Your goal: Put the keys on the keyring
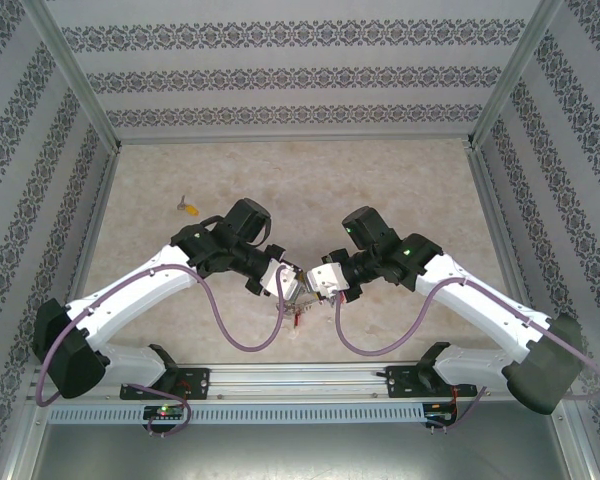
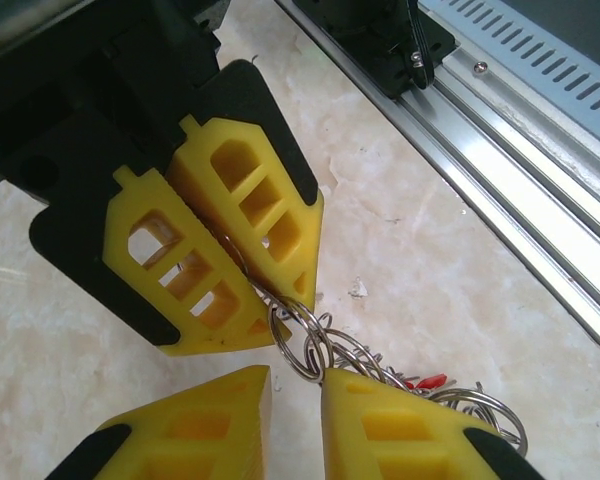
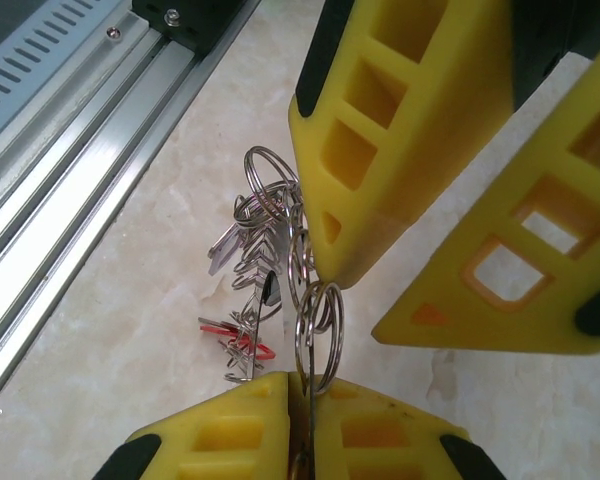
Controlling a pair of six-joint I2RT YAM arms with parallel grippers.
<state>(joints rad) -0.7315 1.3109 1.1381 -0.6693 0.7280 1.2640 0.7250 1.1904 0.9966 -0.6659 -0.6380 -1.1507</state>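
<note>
The keyring [image 1: 298, 303] hangs between my two grippers near the table's front middle. It is a cluster of grey metal rings [image 3: 316, 318] with small silver keys and a red tag [image 3: 242, 345] dangling beneath. My right gripper [image 3: 312, 388] is shut on the ring's thin wire. It appears in the left wrist view as the right gripper [image 2: 278, 302] pinching the rings [image 2: 302, 345]. My left gripper [image 2: 295, 388] stands open with a narrow gap. Its right fingertip [image 2: 352, 392] touches the rings, and nothing lies between the jaws. A yellow-headed key [image 1: 189, 208] lies alone on the table, far left.
An aluminium rail [image 1: 300, 380] with the arm bases runs along the near edge, close to the hanging keys [image 2: 540, 130]. Purple cables [image 1: 230, 330] loop under both arms. Patterned walls [image 1: 40, 150] and metal posts enclose the marble-look table [image 1: 310, 180].
</note>
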